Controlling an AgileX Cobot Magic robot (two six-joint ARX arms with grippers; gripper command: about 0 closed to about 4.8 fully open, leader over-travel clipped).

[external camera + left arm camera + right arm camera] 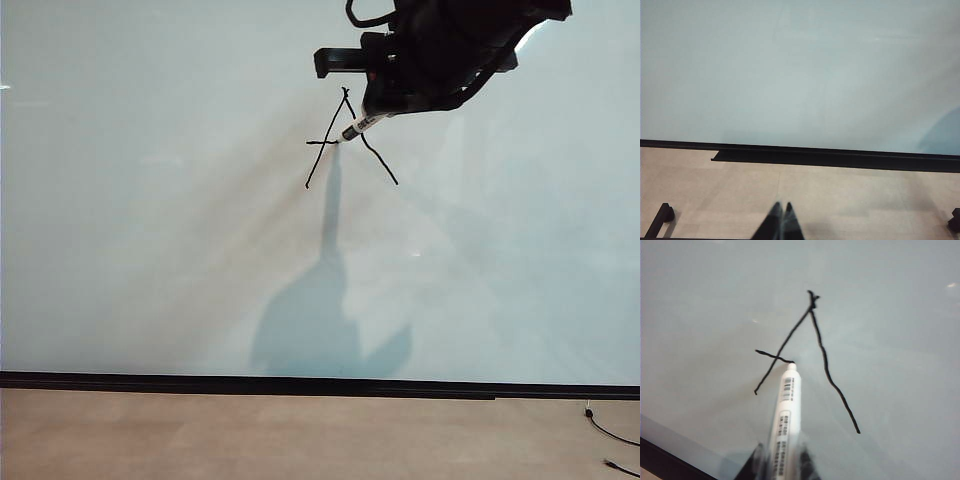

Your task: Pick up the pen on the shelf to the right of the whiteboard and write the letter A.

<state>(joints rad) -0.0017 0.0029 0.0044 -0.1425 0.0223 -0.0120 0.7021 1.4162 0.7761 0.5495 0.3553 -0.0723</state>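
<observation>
White pen (pixel 788 405) with dark label, tip against whiteboard (pixel 150 250) at unfinished crossbar of A (pixel 345 140), barrel slanting back into clamped right gripper (pixel 385 105), left gripper (pixel 780 225) closed, empty, near floor (pixel 840 200).

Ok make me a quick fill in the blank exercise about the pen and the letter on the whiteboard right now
1. The right tool is shut on the ____.
2. On the whiteboard, the two slanted strokes of the letter A are drawn, but the ____ reaches only partway across.
3. The pen has its tip on the board between the letter's ____ strokes.
4. The left tool, low over the floor, is shut and holds ____.

Missing words: pen; crossbar; slanted; nothing
</observation>
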